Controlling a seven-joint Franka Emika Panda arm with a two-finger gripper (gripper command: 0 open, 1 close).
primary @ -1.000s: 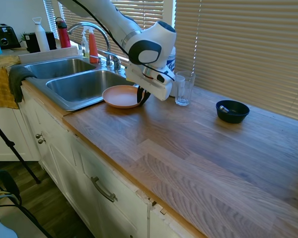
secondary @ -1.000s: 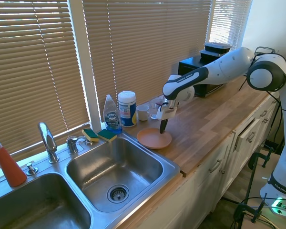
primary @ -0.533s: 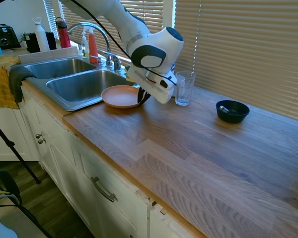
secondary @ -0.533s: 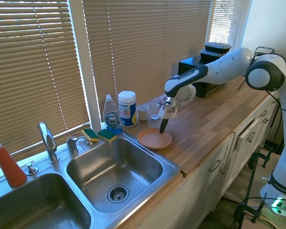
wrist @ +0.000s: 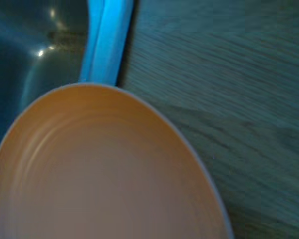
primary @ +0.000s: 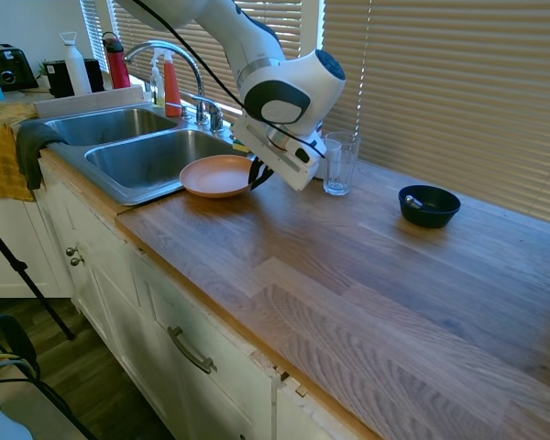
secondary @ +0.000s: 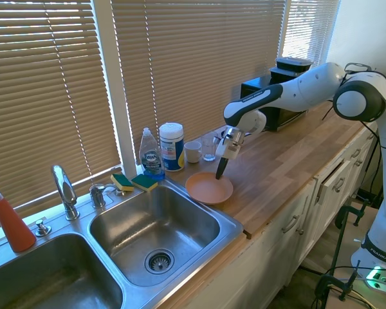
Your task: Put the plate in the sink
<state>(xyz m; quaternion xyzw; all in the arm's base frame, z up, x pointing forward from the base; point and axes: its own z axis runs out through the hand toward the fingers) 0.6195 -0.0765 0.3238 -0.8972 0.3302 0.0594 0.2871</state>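
A long wooden countertop (primary: 367, 275) tops white cabinets (primary: 192, 339) with metal handles. Closed tan blinds (secondary: 180, 58) cover the windows behind it. Dark wood floor (primary: 64, 367) lies below.

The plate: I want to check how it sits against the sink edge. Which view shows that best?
The second exterior view: part of the plate overlaps the sink rim. The first exterior view has the arm hiding its far edge; the wrist view crops it.

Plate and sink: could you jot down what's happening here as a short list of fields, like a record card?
plate: salmon-pink, at the counter's edge, partly over the sink rim
sink: steel, two basins, plate not in it yet
gripper: shut on the plate's rim, on the side away from the sink
glass: stands upright behind the arm
blue bowl: farther along the counter
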